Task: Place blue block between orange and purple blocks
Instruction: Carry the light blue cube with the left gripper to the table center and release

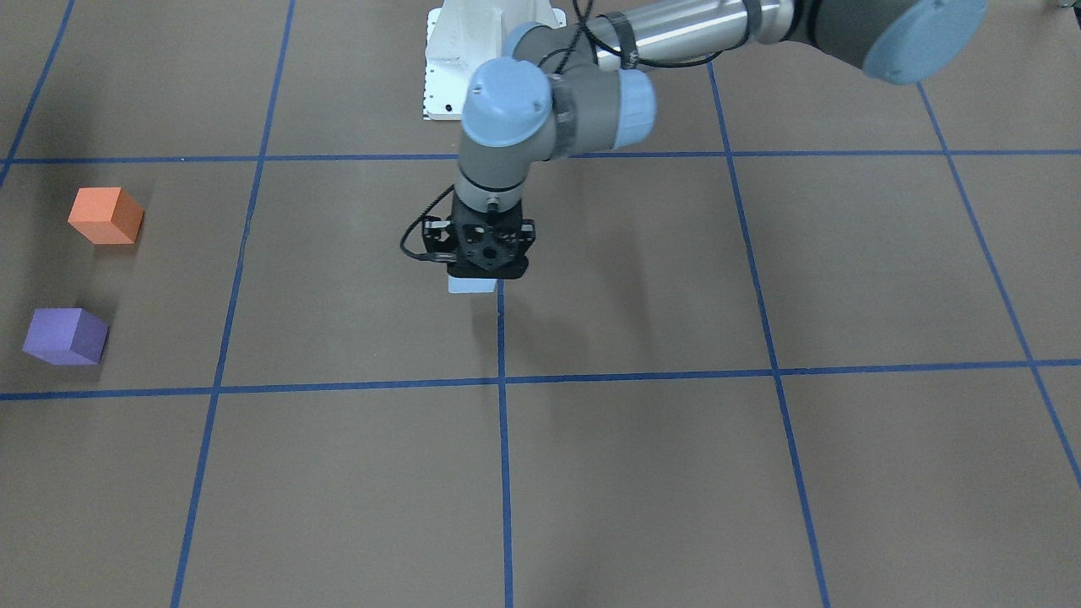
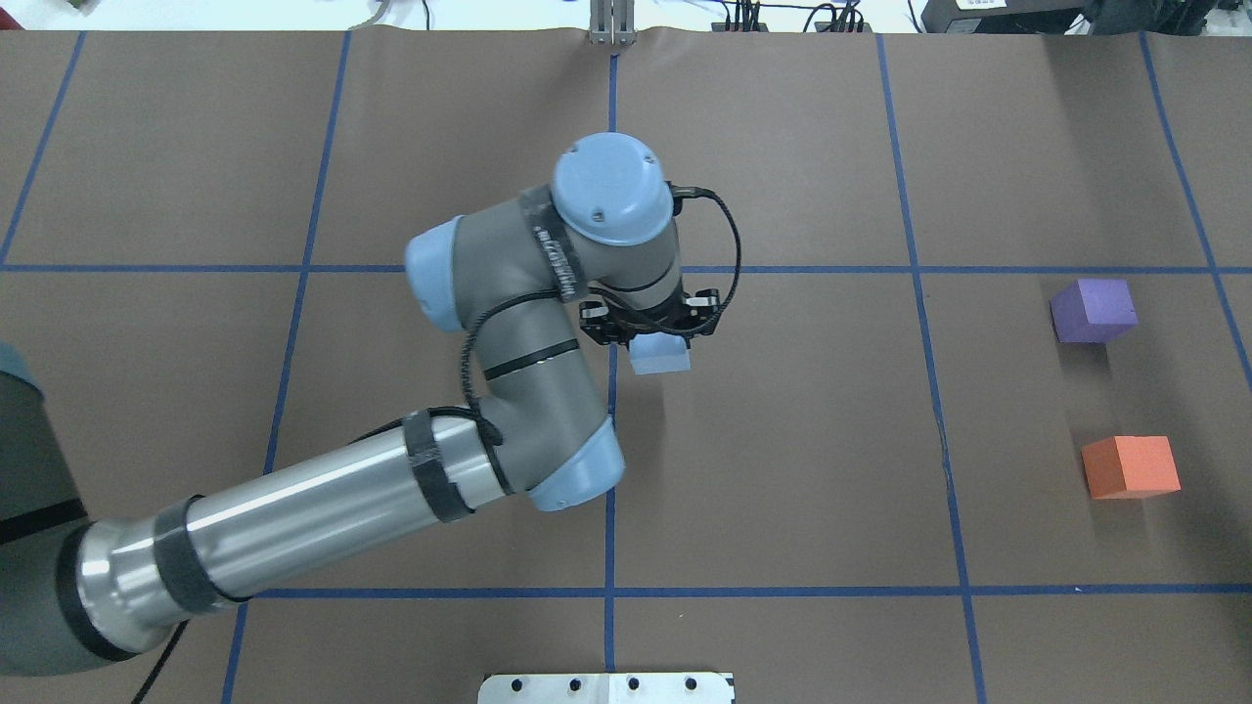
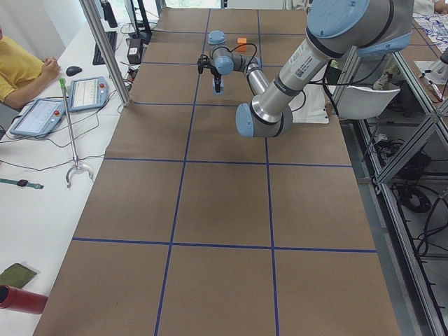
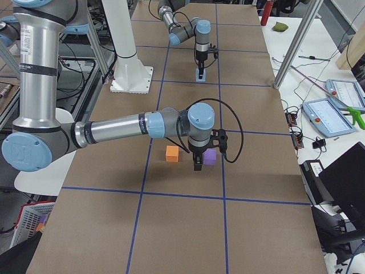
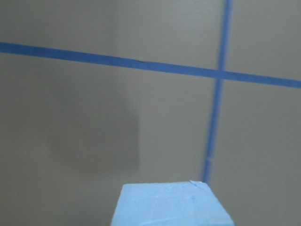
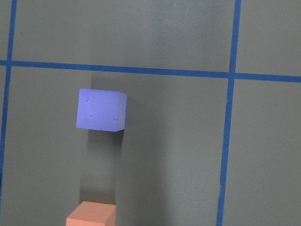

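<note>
blue block (image 1: 470,285): pale cube, clean faces, lifted off the table (image 2: 782,469), shadow below; beside the middle tape line (image 2: 609,548).
left arm (image 2: 323,504): enters from 8 o'clock in the overhead view, elbow folded, wrist pointing straight down.
left gripper (image 2: 653,332): clamped on the blue block from above.
purple block (image 2: 1094,310), orange block (image 2: 1131,466): far off at 3 o'clock of the blue block, purple at 12 o'clock of orange, gap between.
right gripper (image 4: 198,162): high above the table; open or closed, cannot tell.
</note>
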